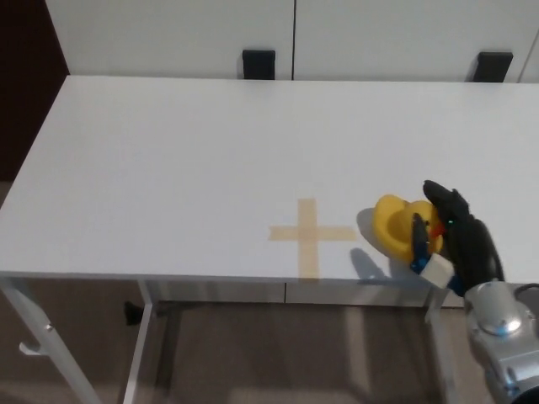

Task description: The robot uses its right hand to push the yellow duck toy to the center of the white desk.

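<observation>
The yellow duck toy (394, 224) sits on the white desk (210, 151) near its front edge, just right of a tan tape cross (308, 236). My right hand (450, 231) rests against the duck's right side, its black fingers apart and curved around the toy rather than clamped on it. The duck's right flank is hidden behind the hand. My left hand does not show.
The desk's front edge runs just below the duck and the cross. Two dark brackets (258, 64) (493, 66) stand at the desk's far edge against a white wall. Below the desk are its white legs (34, 337) and the brown floor.
</observation>
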Controlling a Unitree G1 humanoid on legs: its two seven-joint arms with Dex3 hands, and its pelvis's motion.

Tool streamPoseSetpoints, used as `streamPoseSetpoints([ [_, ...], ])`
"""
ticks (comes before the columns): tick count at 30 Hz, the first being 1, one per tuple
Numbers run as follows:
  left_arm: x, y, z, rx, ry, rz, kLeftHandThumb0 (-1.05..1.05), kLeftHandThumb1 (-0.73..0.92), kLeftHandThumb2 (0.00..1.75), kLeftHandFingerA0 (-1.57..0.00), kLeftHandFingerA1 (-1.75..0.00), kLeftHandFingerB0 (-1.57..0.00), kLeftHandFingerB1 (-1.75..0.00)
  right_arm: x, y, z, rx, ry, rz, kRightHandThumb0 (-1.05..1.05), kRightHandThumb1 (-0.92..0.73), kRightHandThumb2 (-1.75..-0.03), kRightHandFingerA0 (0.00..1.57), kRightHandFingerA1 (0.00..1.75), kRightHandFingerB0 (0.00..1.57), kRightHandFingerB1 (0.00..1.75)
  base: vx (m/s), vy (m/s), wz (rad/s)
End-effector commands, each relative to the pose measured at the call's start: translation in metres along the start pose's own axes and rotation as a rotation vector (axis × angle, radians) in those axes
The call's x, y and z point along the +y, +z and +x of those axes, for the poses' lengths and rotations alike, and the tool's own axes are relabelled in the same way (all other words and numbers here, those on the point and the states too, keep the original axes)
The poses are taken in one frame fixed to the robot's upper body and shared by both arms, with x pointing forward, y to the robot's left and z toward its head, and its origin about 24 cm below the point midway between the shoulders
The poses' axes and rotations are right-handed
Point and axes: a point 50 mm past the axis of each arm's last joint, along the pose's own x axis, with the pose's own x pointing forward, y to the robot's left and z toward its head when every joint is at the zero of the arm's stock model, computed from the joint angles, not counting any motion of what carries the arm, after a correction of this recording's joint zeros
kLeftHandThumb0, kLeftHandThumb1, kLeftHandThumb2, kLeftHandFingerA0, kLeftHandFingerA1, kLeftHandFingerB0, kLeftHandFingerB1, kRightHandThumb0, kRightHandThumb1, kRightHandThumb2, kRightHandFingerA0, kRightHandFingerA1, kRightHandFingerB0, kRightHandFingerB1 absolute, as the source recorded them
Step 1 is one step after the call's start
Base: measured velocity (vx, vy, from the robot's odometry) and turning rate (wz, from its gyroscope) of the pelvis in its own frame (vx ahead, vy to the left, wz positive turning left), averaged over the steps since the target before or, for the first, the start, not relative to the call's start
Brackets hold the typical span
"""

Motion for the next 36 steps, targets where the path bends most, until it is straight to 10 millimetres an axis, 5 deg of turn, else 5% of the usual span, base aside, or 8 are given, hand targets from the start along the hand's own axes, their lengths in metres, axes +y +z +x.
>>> streamPoseSetpoints([
  [1, 0.000, 0.002, 0.000, -0.030, 0.010, 0.005, -0.12, 0.67, 0.70, -0.88, -0.66, -0.86, -0.61, 0.024, -0.006, -0.004, 0.074, 0.043, 0.002, -0.80, -0.77, -1.20, 0.00, 0.26, 0.01, 0.24, 0.00, 0.000, 0.00],
  [25, 0.000, -0.001, -0.001, -0.045, 0.002, 0.047, -0.09, 0.64, 0.73, -0.88, -0.67, -0.90, -0.63, 0.058, -0.001, -0.010, 0.040, 0.161, -0.096, -0.94, -0.83, -1.24, 0.02, 0.31, 0.10, 0.35, 0.00, 0.000, 0.00],
  [26, 0.000, 0.000, -0.001, -0.043, 0.003, 0.041, -0.08, 0.64, 0.79, -0.87, -0.67, -0.89, -0.63, 0.061, 0.001, -0.011, 0.029, 0.182, -0.097, -0.98, -0.92, -0.76, 0.01, 0.43, 0.07, 0.34, 0.00, 0.000, 0.00],
  [28, 0.000, 0.000, -0.001, -0.040, 0.003, 0.034, -0.08, 0.64, 0.79, -0.87, -0.67, -0.89, -0.63, 0.064, 0.003, -0.012, 0.015, 0.209, -0.098, -0.98, -0.92, -0.76, 0.01, 0.43, 0.07, 0.34, 0.00, 0.000, 0.00],
  [30, 0.000, 0.000, -0.001, -0.037, 0.002, 0.025, -0.07, 0.65, 0.78, -0.87, -0.63, -0.89, -0.64, 0.072, 0.006, -0.012, 0.008, 0.237, -0.106, -0.95, -0.92, -0.79, 0.00, 0.45, 0.04, 0.37, 0.00, 0.000, 0.00],
  [31, -0.001, 0.000, -0.001, -0.038, 0.002, 0.026, -0.10, 0.66, 0.74, -0.87, -0.69, -0.89, -0.64, 0.075, 0.009, -0.013, -0.002, 0.245, -0.101, -0.97, -0.81, -1.24, 0.01, 0.42, 0.11, 0.35, 0.00, 0.000, 0.00],
  [35, -0.002, 0.001, -0.001, -0.037, 0.003, 0.038, -0.12, 0.69, 0.71, -0.90, -0.67, -0.89, -0.62, 0.080, 0.015, -0.012, -0.023, 0.247, -0.106, -0.95, -0.80, -1.24, 0.01, 0.41, 0.10, 0.38, 0.00, 0.000, 0.00],
  [36, -0.002, 0.002, -0.001, -0.040, 0.001, 0.039, -0.11, 0.68, 0.70, -0.88, -0.68, -0.89, -0.63, 0.080, 0.018, -0.011, -0.026, 0.247, -0.110, -0.95, -0.92, -0.80, 0.00, 0.48, 0.04, 0.38, 0.00, 0.000, 0.00],
])
